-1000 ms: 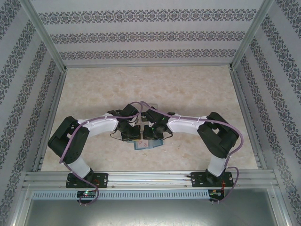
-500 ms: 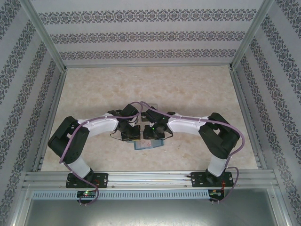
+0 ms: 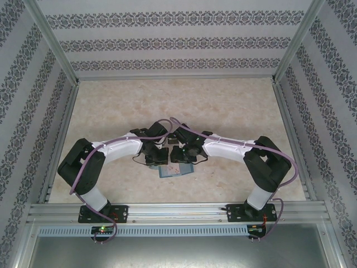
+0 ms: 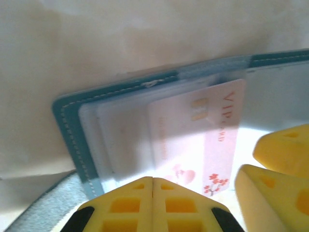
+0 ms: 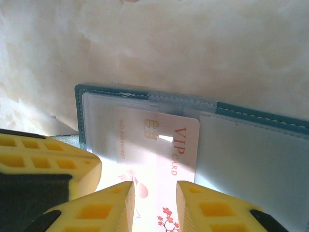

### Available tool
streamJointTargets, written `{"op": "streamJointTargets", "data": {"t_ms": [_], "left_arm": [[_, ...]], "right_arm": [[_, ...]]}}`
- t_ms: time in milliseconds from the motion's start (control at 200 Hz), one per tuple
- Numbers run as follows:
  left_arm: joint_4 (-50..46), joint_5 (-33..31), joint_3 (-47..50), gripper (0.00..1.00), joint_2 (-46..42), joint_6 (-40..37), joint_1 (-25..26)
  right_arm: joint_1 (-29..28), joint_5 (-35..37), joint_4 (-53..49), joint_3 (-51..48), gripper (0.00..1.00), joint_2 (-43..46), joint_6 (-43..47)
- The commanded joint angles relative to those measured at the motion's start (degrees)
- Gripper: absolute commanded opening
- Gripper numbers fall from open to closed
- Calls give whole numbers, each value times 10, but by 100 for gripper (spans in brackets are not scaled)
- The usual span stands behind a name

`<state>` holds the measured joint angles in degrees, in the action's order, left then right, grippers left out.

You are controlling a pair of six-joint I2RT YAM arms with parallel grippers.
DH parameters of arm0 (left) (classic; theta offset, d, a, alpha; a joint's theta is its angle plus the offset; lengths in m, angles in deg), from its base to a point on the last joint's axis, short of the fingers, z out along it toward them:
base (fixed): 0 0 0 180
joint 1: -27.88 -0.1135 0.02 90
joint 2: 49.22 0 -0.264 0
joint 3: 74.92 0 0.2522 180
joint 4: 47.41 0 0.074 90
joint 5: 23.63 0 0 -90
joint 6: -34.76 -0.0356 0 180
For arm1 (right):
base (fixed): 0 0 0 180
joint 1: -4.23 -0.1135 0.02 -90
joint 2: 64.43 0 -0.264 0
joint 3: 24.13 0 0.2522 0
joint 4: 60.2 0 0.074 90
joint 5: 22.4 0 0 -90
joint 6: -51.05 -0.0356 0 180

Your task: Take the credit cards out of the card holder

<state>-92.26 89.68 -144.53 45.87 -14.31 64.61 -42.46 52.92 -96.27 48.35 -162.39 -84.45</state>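
The beige marbled table top point(image 3: 178, 100) lies bare across its far half and down both sides, giving free passage there. It is bounded by 3 patterned wallpaper walls point(image 3: 178, 42) and, at the near edge, an aluminium frame rail point(image 3: 178, 211). The middle is crowded: the black-and-white left arm point(image 3: 120, 148) and right arm point(image 3: 226, 149) meet over the open teal-blue folding card holder point(image 3: 177, 171). The left gripper point(image 4: 153, 186), yellow fingers pressed together, sits at the holder's edge. Just beside it is the right gripper point(image 5: 154, 191), its 2 fingers apart over the pink-white VIP card point(image 5: 164, 145), with little room between them.
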Motion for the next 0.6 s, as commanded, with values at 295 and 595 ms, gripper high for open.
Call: {"op": "streamJointTargets", "data": {"t_ms": [295,595], "left_arm": [[-20,-13,-13,0,29,-14,13],[-42,-35,-15,0,48,-31,13]], "right_arm": [[17,-28,15,-21,29,-21,3],[34,-66,64,-53,29,-28,-7]]}}
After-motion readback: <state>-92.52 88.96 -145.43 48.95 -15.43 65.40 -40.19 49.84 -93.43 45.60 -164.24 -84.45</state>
